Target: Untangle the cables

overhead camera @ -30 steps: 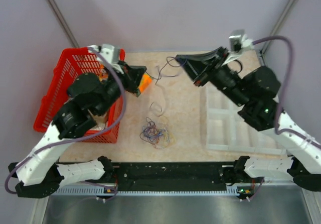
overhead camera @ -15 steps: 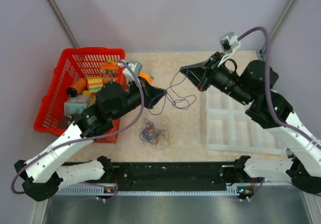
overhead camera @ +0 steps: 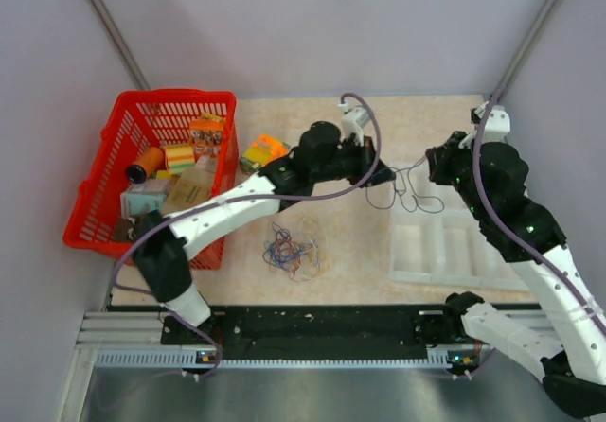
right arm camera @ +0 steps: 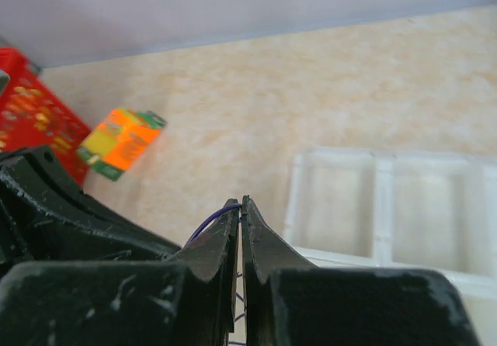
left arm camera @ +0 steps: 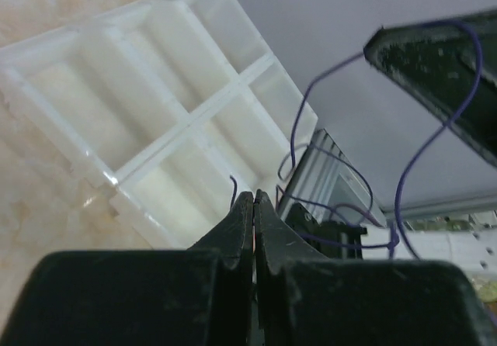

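Observation:
A thin purple cable (overhead camera: 405, 191) hangs in loops between my two grippers, above the left edge of the white tray (overhead camera: 445, 252). My left gripper (overhead camera: 382, 169) is shut, and a short purple end sticks out beside its tips (left arm camera: 254, 195); more purple cable loops (left arm camera: 404, 175) trail beyond them. My right gripper (overhead camera: 429, 161) is shut on the same cable, which comes out at its tips (right arm camera: 241, 201) as a purple strand (right arm camera: 208, 223). A tangled pile of coloured cables (overhead camera: 293, 251) lies on the table nearer the arm bases.
A red basket (overhead camera: 106, 178) full of small items stands at the left. An orange box (overhead camera: 265, 148) lies on the table beside it. The white compartment tray (left arm camera: 147, 121) sits at the right, under both grippers.
Both grippers have swung to the right with the purple cable. The left arm has stretched from beside the basket across the table to the tray's edge.

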